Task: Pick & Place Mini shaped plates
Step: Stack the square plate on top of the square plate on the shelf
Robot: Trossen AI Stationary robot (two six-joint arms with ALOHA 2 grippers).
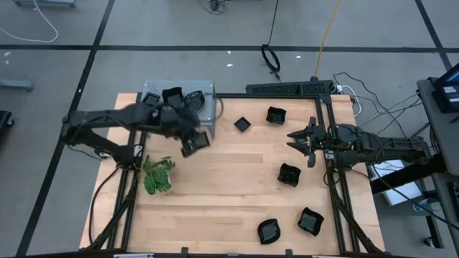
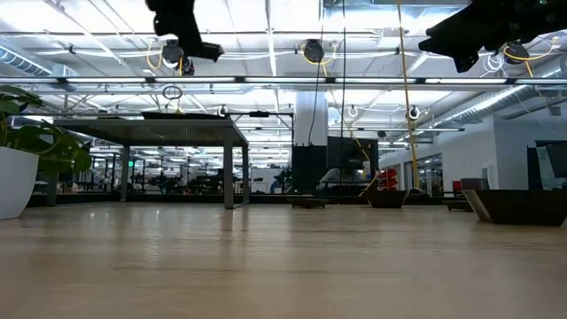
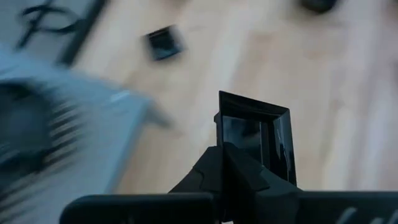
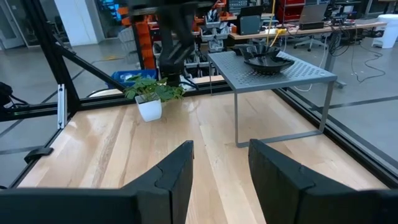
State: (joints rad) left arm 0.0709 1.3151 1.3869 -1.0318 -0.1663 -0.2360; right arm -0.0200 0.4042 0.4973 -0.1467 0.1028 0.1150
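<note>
**Left arm carrying a plate toward the shelf**

The left end effector (image 1: 195,143), clamped on a square plate (image 3: 256,134), hangs beside the shelf (image 1: 204,92) at upper left in the high view. Next: lift over the shelf and release onto the stacked plates (image 1: 178,96). Right end effector (image 1: 295,137) waits, fingers apart, at right.

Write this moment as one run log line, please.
left gripper: jaws shut on square plate, near shelf | right gripper: open, waiting
</note>
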